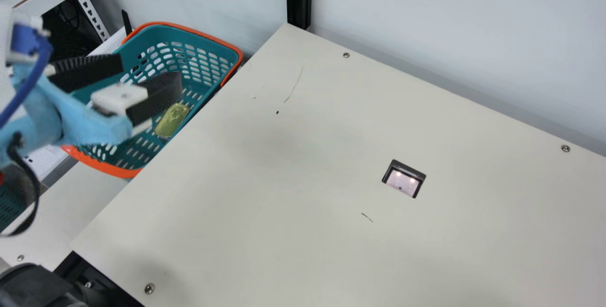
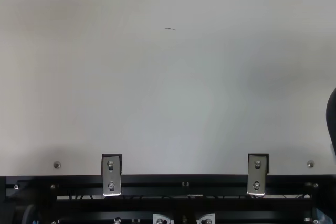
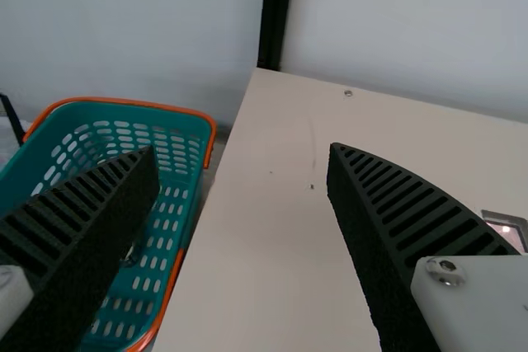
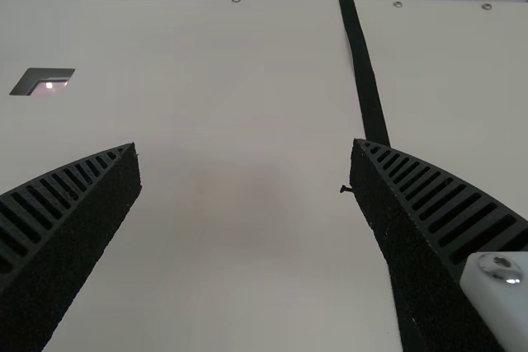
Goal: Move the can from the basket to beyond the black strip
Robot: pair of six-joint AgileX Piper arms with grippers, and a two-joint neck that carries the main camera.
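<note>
- Left claw (image 1: 147, 71), black, ribbed, wide open near perforated teal basket (image 1: 165, 32).
- Rounded yellow-green can (image 1: 171, 120) inside.
- Right claw (image 4: 246, 149), ribbed, open above smooth cream tabletop (image 4: 239, 80), near flat black strip (image 4: 365, 76).

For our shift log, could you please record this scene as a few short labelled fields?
can: yellow-green, in the basket
basket: teal with orange rim, beside the table
left gripper: near the basket, fingers apart, empty
right gripper: over the table, fingers apart, empty
black strip: on the table, partly hidden by a right gripper finger
task state: can not yet beyond the strip
</note>
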